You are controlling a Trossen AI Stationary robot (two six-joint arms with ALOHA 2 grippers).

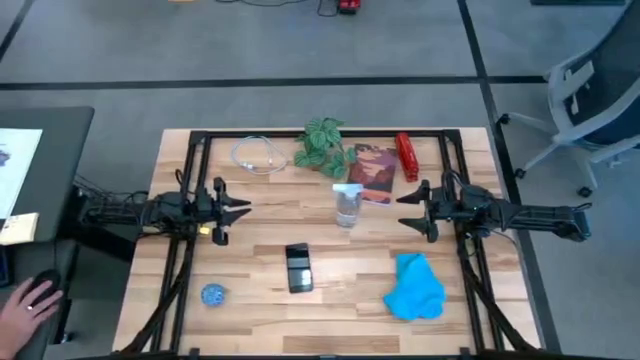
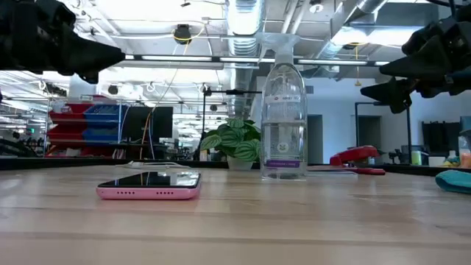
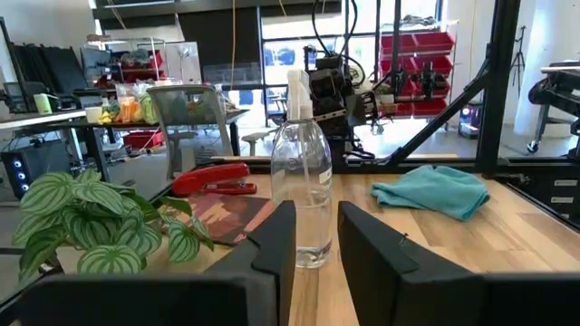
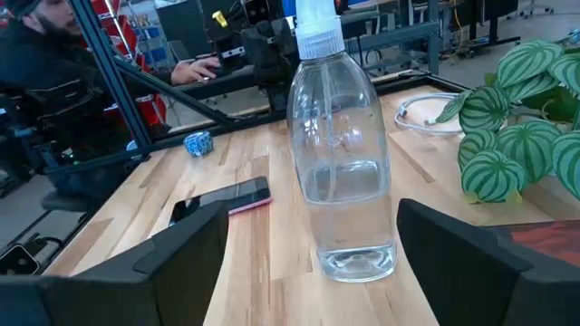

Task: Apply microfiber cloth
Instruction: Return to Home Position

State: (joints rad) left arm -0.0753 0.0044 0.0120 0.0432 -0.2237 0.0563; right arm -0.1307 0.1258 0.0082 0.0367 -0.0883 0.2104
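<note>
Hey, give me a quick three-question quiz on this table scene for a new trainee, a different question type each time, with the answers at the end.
1. True or false: the microfiber cloth is draped over the phone.
2. What stands between the left gripper and the right gripper? A) the plant B) the spray bottle C) the red stapler
3. Fill in: the cloth lies nearer the ___ gripper.

Key: 1 false, it lies apart from the phone. 2 B. 3 right.
</note>
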